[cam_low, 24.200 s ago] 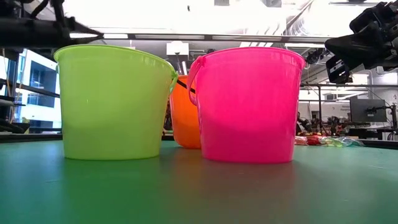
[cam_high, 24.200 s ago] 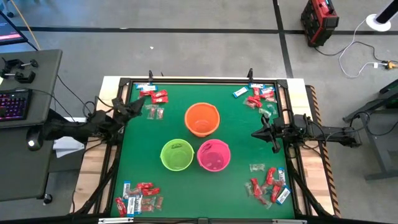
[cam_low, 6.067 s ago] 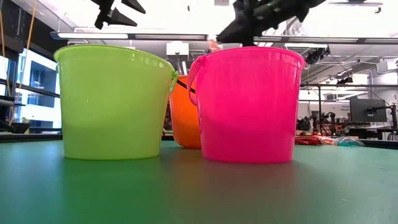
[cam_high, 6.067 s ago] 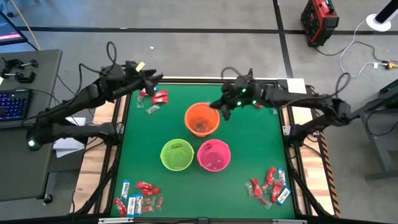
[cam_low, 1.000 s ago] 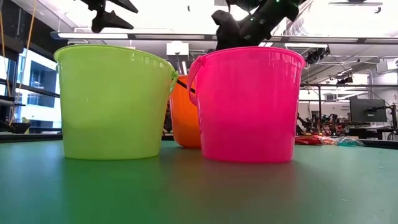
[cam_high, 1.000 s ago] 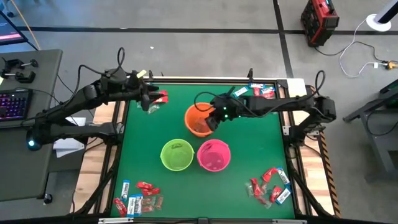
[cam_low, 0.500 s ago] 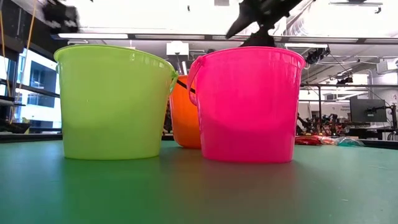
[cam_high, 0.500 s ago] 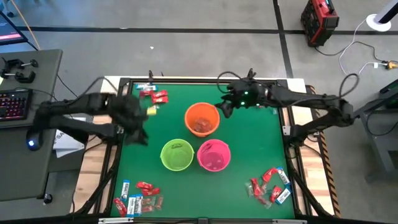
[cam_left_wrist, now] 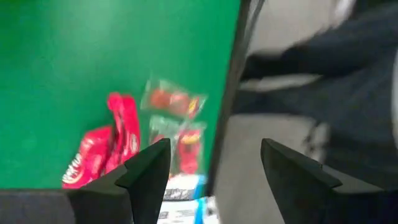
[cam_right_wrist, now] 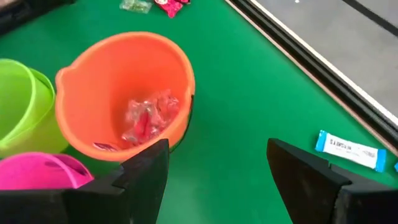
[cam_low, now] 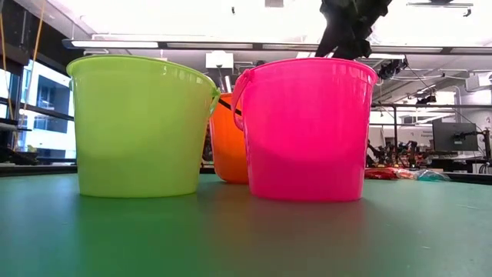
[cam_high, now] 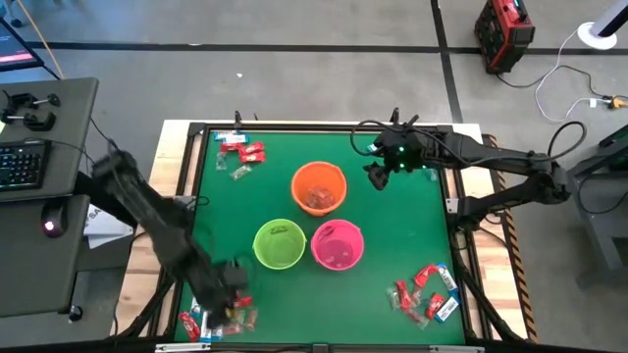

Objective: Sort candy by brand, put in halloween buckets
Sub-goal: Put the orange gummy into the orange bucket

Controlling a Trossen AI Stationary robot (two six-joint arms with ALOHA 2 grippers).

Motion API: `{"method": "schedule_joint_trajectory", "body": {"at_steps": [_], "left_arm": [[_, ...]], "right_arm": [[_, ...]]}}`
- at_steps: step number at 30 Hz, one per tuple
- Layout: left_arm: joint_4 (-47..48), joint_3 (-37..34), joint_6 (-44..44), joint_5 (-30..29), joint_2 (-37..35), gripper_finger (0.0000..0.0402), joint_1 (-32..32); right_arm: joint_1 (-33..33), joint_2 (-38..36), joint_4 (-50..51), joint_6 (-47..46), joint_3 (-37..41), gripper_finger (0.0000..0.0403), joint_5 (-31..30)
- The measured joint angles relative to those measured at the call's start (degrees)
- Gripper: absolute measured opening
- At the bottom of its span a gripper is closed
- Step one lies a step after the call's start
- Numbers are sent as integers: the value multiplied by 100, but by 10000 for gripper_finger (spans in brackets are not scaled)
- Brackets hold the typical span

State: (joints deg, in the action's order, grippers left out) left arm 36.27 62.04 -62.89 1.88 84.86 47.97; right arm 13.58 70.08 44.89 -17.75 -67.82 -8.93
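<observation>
- Right end effector (cam_high: 379,175): I have just spread it empty and backed it off the orange bucket (cam_high: 318,188); clear-wrapped candy (cam_right_wrist: 148,117) delivered inside.
- Left end effector (cam_high: 233,284): fingers apart, empty, swung down to the near-left candy pile (cam_left_wrist: 146,130).

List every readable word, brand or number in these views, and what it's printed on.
None can be read.
Blue-and-white candy: dark print, too small to make out.
Red candies: white lettering, blurred.
Orange bucket: no print visible; green bucket, pink bucket: small dark mark inside, too small to make out.

buckets (cam_low: 307,131): glossy smooth plastic | table (cam_low: 231,238): matt green cloth | candy (cam_left_wrist: 118,134): shiny wrappers
</observation>
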Motion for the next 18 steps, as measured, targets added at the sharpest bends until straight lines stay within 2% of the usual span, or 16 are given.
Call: {"method": "schedule_joint_trajectory", "body": {"at_steps": [5,8,13,18], "left_arm": [[71,875,1202,13,1510,241,235],[527,1317,1811,-272,2098,241,236],[1046,1476,2102,-785,2418,241,208],[656,1397,2270,-826,2432,241,214]], "right_arm": [[0,0,-6,132,10,264,-8],[0,0,-5,130,10,264,-33],[0,0,-5,-2,12,264,-37],[0,0,-5,-17,14,264,-43]]}}
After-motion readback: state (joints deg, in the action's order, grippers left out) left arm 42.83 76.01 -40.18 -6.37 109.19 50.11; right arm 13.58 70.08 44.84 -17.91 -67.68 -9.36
